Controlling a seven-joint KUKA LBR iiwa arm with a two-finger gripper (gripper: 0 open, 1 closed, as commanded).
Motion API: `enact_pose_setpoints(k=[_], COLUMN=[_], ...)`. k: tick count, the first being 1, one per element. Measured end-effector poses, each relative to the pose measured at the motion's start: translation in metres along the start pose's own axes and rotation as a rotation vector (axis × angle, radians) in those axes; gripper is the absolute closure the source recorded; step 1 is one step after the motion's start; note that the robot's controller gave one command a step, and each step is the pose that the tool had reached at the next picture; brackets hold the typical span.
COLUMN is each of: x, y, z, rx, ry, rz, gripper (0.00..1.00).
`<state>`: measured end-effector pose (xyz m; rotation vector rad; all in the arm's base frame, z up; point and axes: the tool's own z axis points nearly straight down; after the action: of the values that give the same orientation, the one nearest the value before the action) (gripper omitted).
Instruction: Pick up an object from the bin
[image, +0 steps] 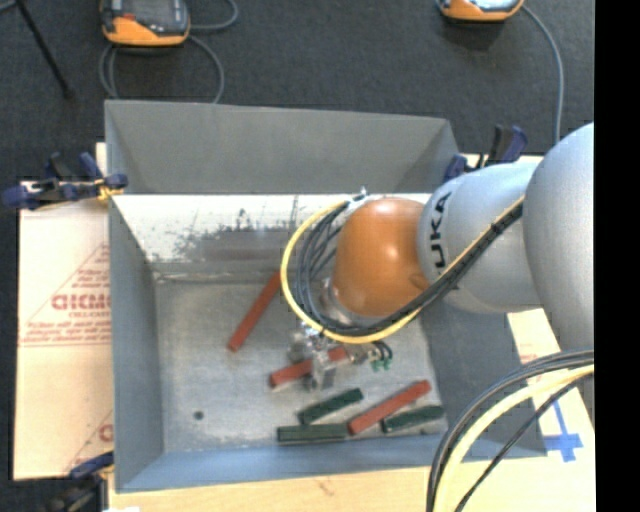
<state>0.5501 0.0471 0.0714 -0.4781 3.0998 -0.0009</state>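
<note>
Several sticks (330, 406) lie lower centre. The gripper (318, 366) is down at a red stick (288, 377), claw state unreadable. Grasp stage, probably; next, close and lift.

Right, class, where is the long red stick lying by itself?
The long red stick lies slanted on the bin floor, to the view's left of the gripper, apart from the red and green sticks by the front wall.

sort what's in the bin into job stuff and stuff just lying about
Job in hand:
pincer
short red stick at its tip, mid-bin, likely the pick
grey bin

Lying about:
long red stick, further back and left
green sticks near the front wall
front red stick among them
</note>
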Motion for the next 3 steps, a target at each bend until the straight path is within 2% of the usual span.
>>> enact_pose_setpoints(k=[2, 3], x=[0.002, 0.001], y=[0.000, 0.000], z=[-0.015, -0.033], rx=[-0.002, -0.001], ry=[0.009, 0.007], rz=[0.003, 0.004], gripper=[1.00, 1.00])
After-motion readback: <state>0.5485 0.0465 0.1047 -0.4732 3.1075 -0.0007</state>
